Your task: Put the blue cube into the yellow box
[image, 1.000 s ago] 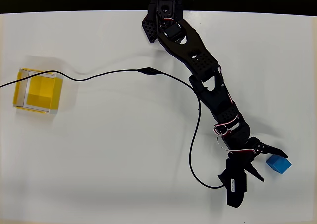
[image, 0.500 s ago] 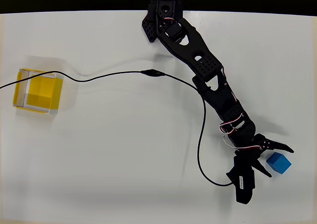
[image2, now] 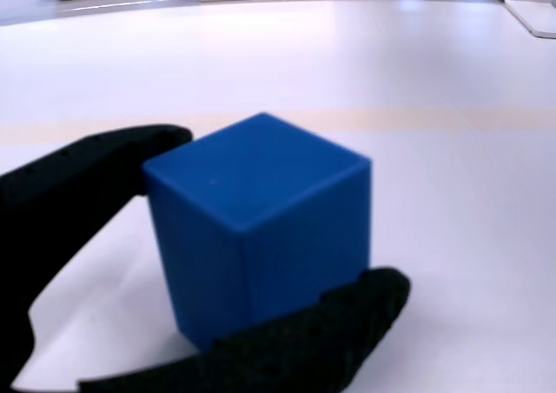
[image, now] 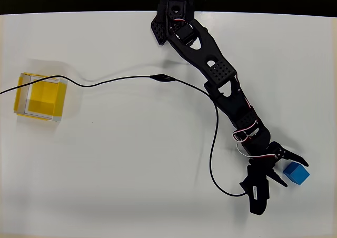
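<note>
A: Since half a sec ago, arm barely shifts; gripper (image: 291, 171) sits slightly lower w/ fingers closer round the cube (image: 296, 173).

B: Claw state?

A: Part open, a finger each side of cube, near touching in wrist view (image2: 261, 228). Can't tell if it's clamped.

B: Cube where?

A: On table (image: 131, 164), bottom-right corner. Box (image: 41, 96) at left edge, well apart.

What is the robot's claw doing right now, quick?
Gripper: open, its fingers either side of the blue cube, not squeezing it yet.
</note>
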Robot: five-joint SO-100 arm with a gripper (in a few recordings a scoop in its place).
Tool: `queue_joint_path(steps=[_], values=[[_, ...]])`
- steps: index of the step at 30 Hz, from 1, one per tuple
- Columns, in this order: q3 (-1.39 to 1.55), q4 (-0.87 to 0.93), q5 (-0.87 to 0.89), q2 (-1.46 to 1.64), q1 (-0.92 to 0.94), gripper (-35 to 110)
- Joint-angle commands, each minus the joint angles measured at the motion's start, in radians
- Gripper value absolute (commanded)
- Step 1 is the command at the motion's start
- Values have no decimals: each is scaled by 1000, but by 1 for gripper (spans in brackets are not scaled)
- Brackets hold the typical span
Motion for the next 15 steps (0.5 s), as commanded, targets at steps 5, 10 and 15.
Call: queue_joint_path(steps=[5,10,15], values=[[-141,2,9,55,-18,36],[-156,11,3,37,-20,33],[-169,17,-11,28,-28,28]])
